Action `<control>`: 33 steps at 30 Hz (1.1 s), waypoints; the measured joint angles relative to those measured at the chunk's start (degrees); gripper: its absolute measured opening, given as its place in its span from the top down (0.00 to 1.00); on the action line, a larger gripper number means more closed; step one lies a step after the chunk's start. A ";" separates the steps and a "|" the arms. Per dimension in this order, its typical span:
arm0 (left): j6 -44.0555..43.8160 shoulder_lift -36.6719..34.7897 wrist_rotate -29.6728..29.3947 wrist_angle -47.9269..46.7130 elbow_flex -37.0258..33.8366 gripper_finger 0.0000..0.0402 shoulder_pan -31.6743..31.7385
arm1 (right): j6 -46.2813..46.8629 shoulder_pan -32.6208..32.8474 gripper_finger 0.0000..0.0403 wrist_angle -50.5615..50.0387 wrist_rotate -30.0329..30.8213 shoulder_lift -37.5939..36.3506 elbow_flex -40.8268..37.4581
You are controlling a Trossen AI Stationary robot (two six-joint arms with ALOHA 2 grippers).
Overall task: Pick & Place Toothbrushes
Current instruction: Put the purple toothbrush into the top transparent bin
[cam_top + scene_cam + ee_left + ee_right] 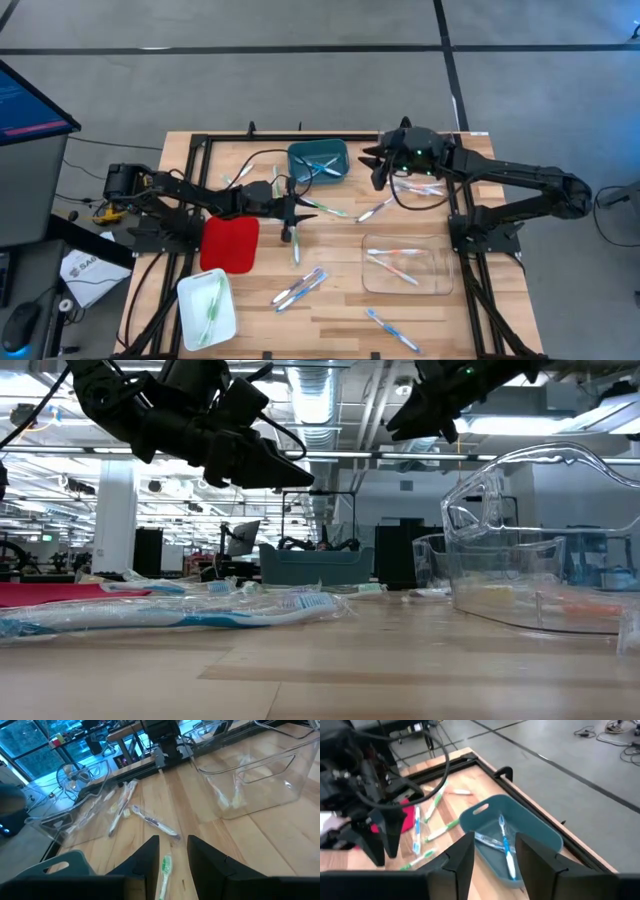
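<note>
Toothbrushes lie scattered around the teal bin [318,161], my landmark. From above, my left gripper [291,222] hovers just in front of the bin over a green toothbrush [296,247], while my right gripper [378,170] hangs beside the bin's right wall; several brushes already rest inside the bin, others farther off in the clear tray [406,264] and white tray [207,308]. At table height, both arms ride well above the wood. Through my left wrist, my fingers [150,857] stand narrowly parted and empty, straddling the green toothbrush [164,868]. Through my right wrist, my fingers [462,857] are likewise parted, holding nothing, above the bin [512,836]. I judge this the approach: next, descend and pinch.
</note>
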 joint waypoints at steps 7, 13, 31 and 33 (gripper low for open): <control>0.00 0.00 0.83 0.12 0.00 0.77 0.00 | -3.27 1.82 0.67 -1.09 -0.04 0.04 0.00; 0.00 0.00 0.83 0.23 0.00 0.77 -0.02 | -3.63 2.16 0.66 -1.01 -0.07 0.07 0.00; -0.22 0.00 0.79 0.32 0.00 0.77 -0.02 | -3.72 2.12 0.67 -0.96 -0.02 0.07 0.00; -0.22 0.00 0.79 0.32 0.00 0.77 -0.02 | -3.69 2.12 0.67 -0.94 -0.02 0.07 0.00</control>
